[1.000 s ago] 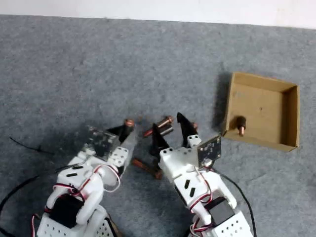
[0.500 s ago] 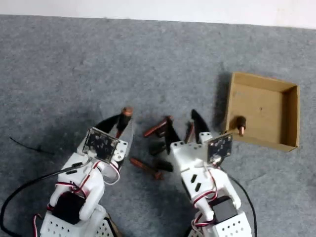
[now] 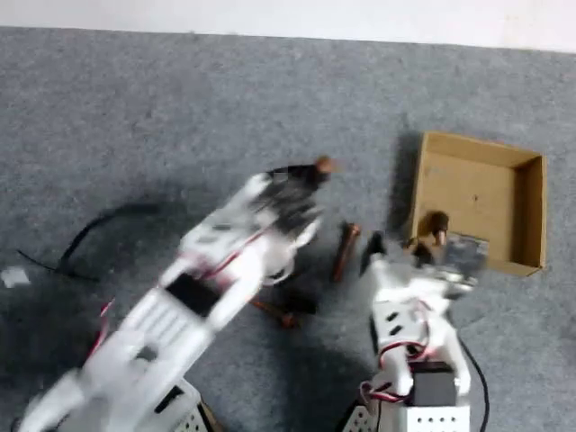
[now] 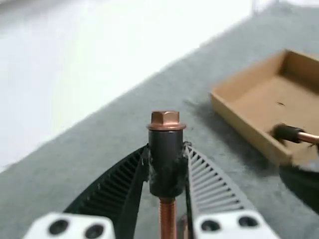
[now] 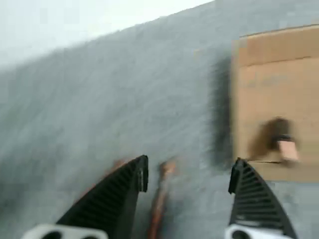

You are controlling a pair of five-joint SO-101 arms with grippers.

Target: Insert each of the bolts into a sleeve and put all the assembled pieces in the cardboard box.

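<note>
The left pincer (image 4: 167, 167) is closed snugly on a black sleeve (image 4: 166, 159), one ribbed finger on each side of it. A copper bolt (image 4: 165, 119) runs through the sleeve, with its hex head seated on the sleeve's outer end and its threaded shank coming out the other end, back between the fingers. The long axis of this held piece lies along the pincer's own length, head outermost. In the high view it is carried above the middle of the desk (image 3: 135, 108), with the head aimed toward the far right.

The right pincer (image 5: 190, 174) is spread wide and holds nothing. It hangs over the desk between a loose bolt (image 3: 346, 247) and the left wall of the cardboard box (image 3: 468, 148). The loose bolt lies flat, just beside the open fingers. Its long axis runs roughly from the near edge toward the far edge (which end is the head is too blurred to say).

The cardboard box sits toward the desk's right edge. Inside it, against the left wall near the near-left corner, lies an assembled piece (image 3: 438, 227) with its copper end toward the near edge. Another bolt (image 3: 270, 310) and a spare sleeve (image 3: 301, 304) lie near the desk's near edge, partly under the left arm.
</note>
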